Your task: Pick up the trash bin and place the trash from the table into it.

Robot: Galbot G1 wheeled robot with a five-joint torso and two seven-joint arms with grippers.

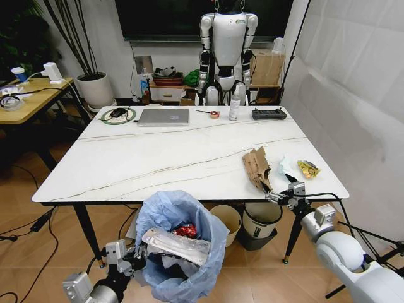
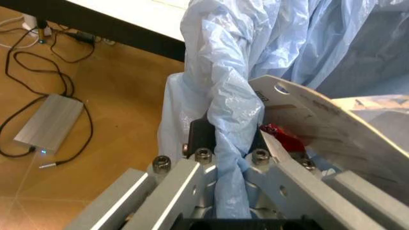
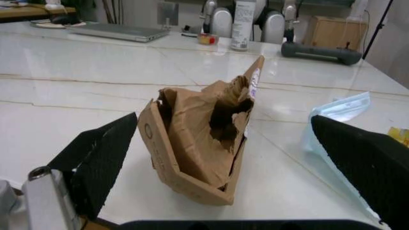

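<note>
The trash bin [image 1: 180, 246], lined with a crinkled light-blue bag, hangs below the table's front edge. My left gripper [image 1: 136, 257] is shut on its rim, and the left wrist view shows the bag [image 2: 255, 57] pinched in the gripper [image 2: 227, 139]. Inside lie a crinkled red wrapper [image 2: 281, 136] and white packaging [image 2: 326, 124]. On the table [image 1: 158, 158], torn brown cardboard [image 1: 257, 167] lies near the front right. My right gripper [image 1: 278, 189] is open at its near end, and the cardboard [image 3: 198, 143] sits between the spread fingers [image 3: 102, 158]. A light-blue face mask and a yellow wrapper [image 1: 308, 168] lie beside it.
A silver laptop [image 1: 164, 117], a roll of tape [image 1: 214, 114], a bottle [image 1: 235, 107] and a black controller [image 1: 269, 114] stand along the table's far edge. Under the table are a cream bin [image 1: 226, 219] and a white bin with a black rim [image 1: 260, 221]. Cables [image 2: 51, 96] lie on the floor.
</note>
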